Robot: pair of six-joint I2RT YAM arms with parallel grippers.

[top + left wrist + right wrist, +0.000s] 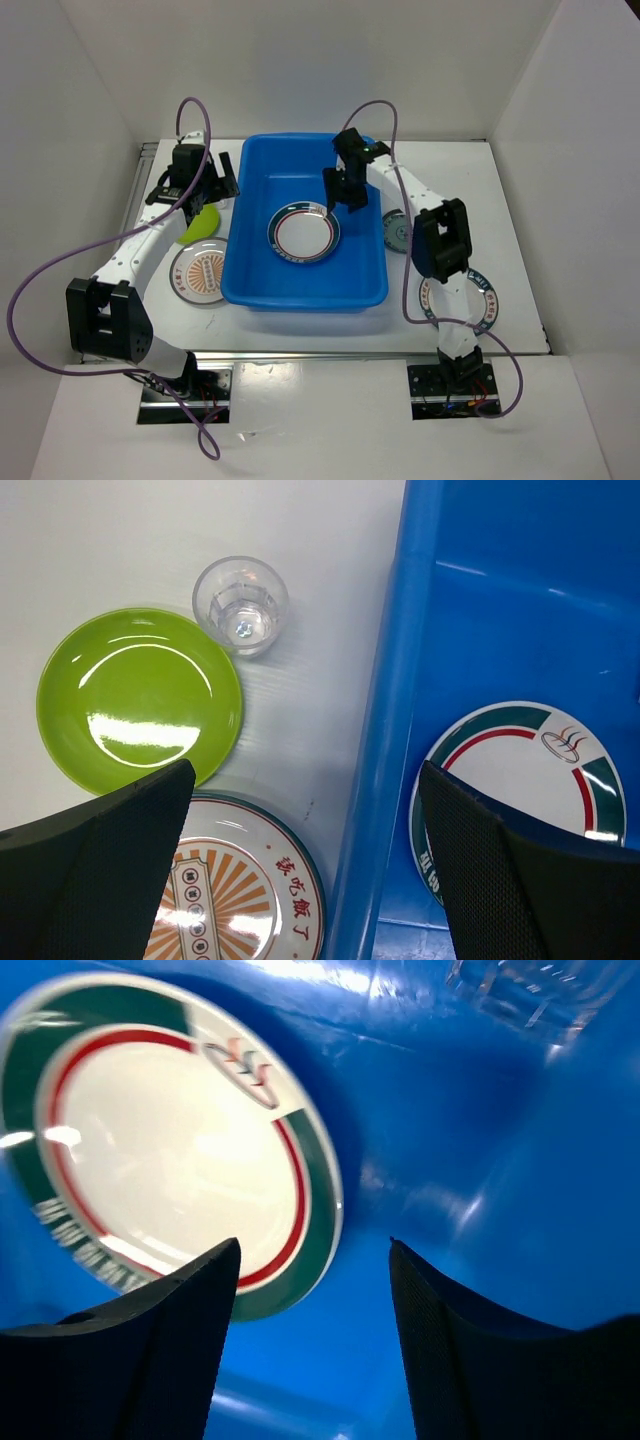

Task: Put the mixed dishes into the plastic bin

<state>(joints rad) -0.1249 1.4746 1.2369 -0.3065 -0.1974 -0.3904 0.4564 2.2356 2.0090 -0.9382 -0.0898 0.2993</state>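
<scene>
Top view:
- Plastic bin (250, 205) at table centre.
- One white teal-rimmed plate (304, 232) lies flat on the bin floor.
- Right gripper (345, 195) hangs inside the bin at that plate's 2 o'clock, fingers spread and holding nothing.
- Left gripper (205, 185) is over the table at the bin's 10 o'clock, fingers spread and empty.
- Lime-green plate (200, 225) at the bin's 9 o'clock, orange-patterned plate (197, 272) at 8.
- Small teal plate (397, 232) at 3.
- Second white plate (482, 300) at 4, partly under the right arm.

Left wrist view:
- Clear cup (241, 605) stands upright just beside the green plate, at its 1 o'clock.
</scene>
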